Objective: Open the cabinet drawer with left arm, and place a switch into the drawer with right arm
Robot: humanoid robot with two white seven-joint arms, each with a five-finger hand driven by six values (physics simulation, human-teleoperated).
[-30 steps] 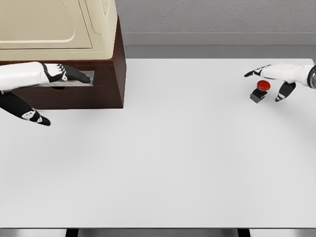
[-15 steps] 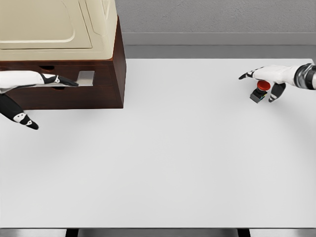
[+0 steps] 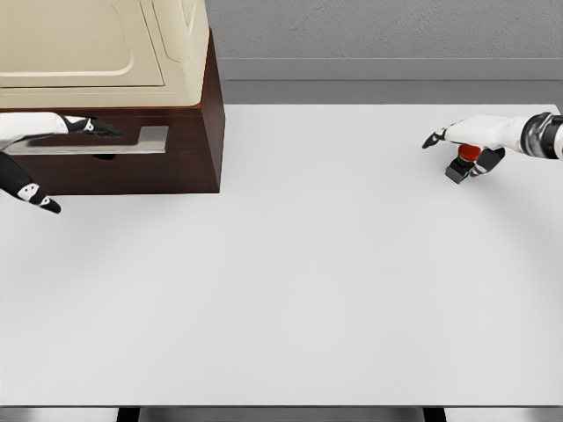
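Left hand (image 3: 40, 132) sits at the left edge of frame, against the dark wood cabinet (image 3: 189, 163) front. Its fingers lie extended along the grey drawer handle (image 3: 145, 139); the thumb hangs well below, apart from it. Whether anything is actually hooked around the handle cannot be told from this angle. No opened drawer is visible.

Right hand (image 3: 471, 141) is at the far right of the white table (image 3: 290, 281), directly over the switch (image 3: 464, 163) (red mushroom button on a small black base). Index finger points outward to the left; the remaining fingers extend with it, and only the thumb bends in by the button. Contact looks likely, but a firm hold is not confirmed. The switch sits on the table, well apart from the cabinet.

Risks, as judged from here:
- Left fingers lie flat rather than wrapped, so a pull could slip off the handle and leave the drawer closed.
- The switch is small and top-heavy; an off-centre pinch on the rounded button could tip it or squirt it toward the table's right edge, which is close by.
- If the switch is carried over while the drawer is closed, there is nowhere to set it.

Markings: none legible on the switch, the cabinet, or the cream appliance (image 3: 97, 44) on top.
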